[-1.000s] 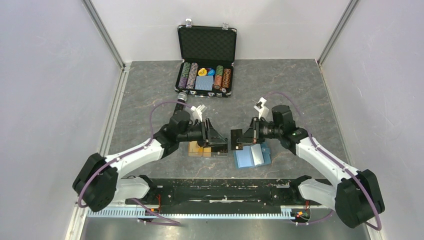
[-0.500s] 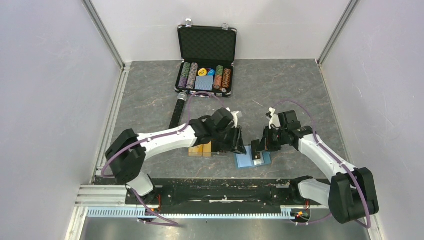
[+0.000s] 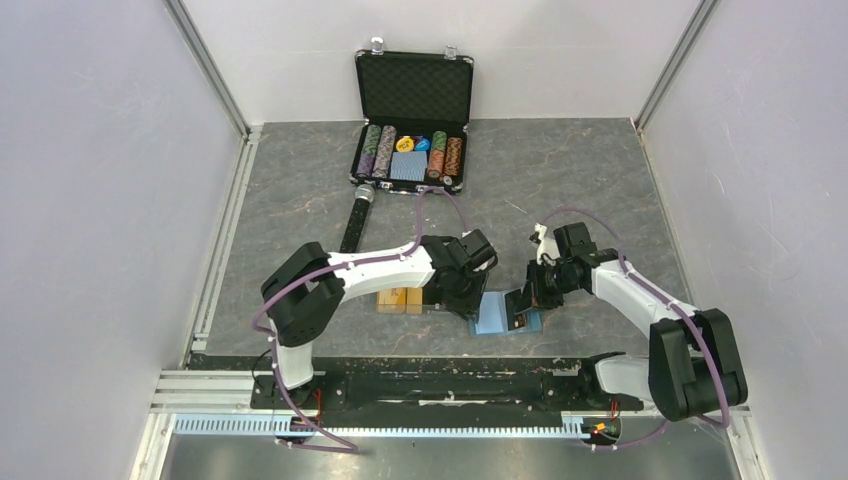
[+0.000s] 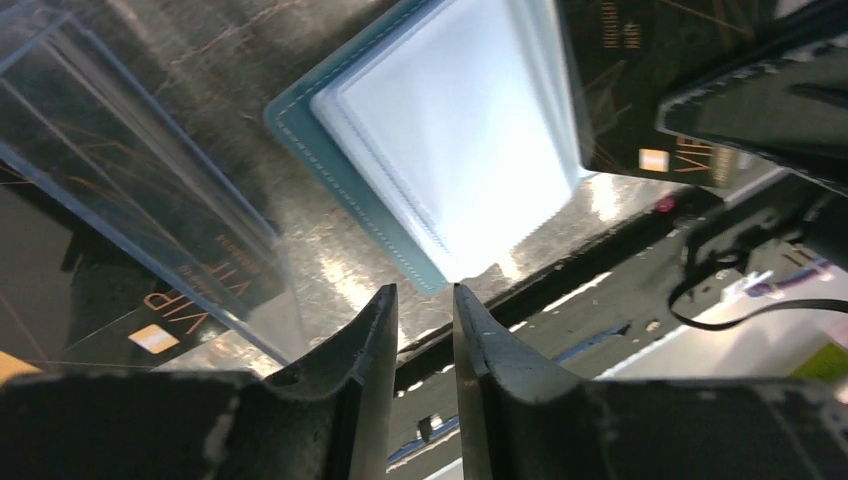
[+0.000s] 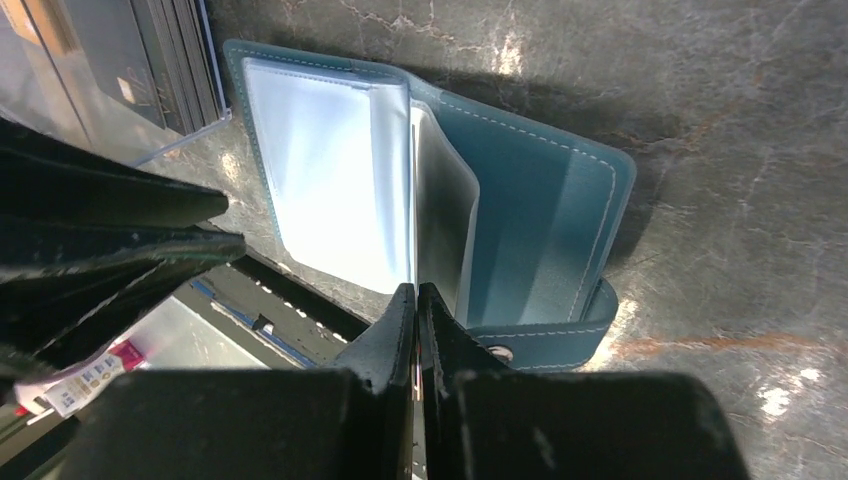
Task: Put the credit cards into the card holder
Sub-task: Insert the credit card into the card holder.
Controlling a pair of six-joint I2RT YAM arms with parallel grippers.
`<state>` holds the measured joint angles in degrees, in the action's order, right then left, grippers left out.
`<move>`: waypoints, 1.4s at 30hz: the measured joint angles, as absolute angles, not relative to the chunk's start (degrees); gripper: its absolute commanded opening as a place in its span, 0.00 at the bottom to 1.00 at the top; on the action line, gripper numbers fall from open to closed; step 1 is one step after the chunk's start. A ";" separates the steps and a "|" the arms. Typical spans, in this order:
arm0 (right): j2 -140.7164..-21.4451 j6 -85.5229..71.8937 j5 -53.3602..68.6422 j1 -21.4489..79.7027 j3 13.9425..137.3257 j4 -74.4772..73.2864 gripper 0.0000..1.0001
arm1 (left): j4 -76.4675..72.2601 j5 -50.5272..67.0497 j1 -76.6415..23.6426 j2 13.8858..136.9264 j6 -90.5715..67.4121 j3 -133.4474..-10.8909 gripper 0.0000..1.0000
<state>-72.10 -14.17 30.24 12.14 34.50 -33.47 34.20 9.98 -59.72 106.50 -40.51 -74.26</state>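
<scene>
Left pincer (image 4: pixel 423 295) nearer card holder (image 4: pixel 450 140) now, seemingly narrower.

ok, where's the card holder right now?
Top view, front centre: the card holder lies open between the left gripper and the right gripper, which holds a dark card over its right side; clear box just left.

Left wrist view: dark card with gold VIP print (image 4: pixel 620 80) ran off the top edge, lower part behind the right gripper (image 5: pixel 415 298); fine print too small. Teal-blue fold-over wallet (image 4: pixel 330 150) sleeves blown out white, contents unreadable. Clear plastic box (image 4: pixel 150 200) cropped at left. Right wrist view: that card sat edge-on between the closed fingers, unseen. Top view: left gripper (image 4: pixel 425 295) tips hidden under its own wrist.
</scene>
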 measured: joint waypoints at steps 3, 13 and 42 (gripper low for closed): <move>-72.88 -13.98 31.55 12.10 34.50 -33.39 0.00 | 36.27 8.88 -59.77 107.72 -39.55 -74.70 0.30; -75.44 -13.89 35.40 11.77 34.50 -32.60 0.00 | 39.40 8.03 -60.20 111.77 -37.19 -76.12 0.26; -82.39 -18.87 40.97 11.25 32.40 -21.04 0.00 | 42.72 6.57 -60.77 114.39 -34.85 -79.13 0.24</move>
